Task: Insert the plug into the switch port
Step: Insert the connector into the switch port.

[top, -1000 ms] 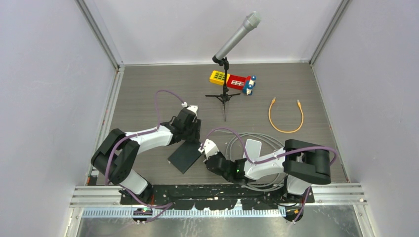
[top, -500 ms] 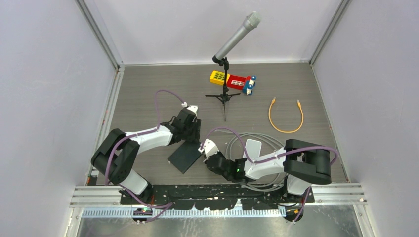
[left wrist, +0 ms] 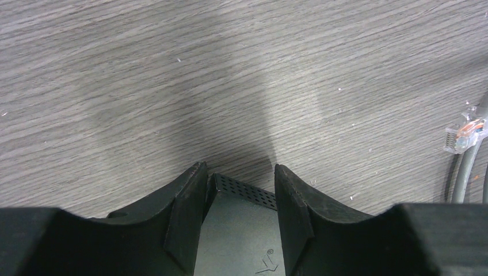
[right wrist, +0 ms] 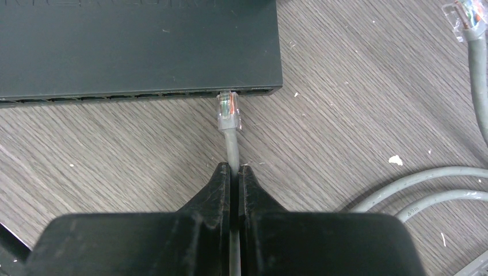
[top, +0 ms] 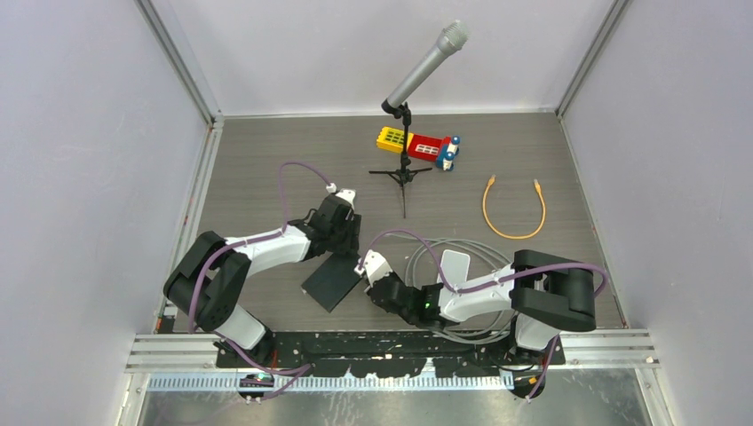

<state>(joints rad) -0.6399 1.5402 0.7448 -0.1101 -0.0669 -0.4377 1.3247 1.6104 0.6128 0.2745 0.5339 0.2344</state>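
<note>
The table (top: 266, 151) is walled on three sides, and open room is left across its left and far parts. The switch (top: 331, 282) lies near the front edge, its far end grasped by the left gripper (left wrist: 238, 190). A grey coil (top: 479, 257) is spread under the right arm. A microphone stand (top: 404, 164), toy blocks (top: 422, 145) and an orange cable (top: 515, 213) are set out at the back. The right gripper (right wrist: 234, 169) is clenched on the grey cable (right wrist: 232, 146) just behind the plug (right wrist: 228, 112), whose tip is at the port row (right wrist: 144, 95). That row is shown only by the right wrist view
</note>
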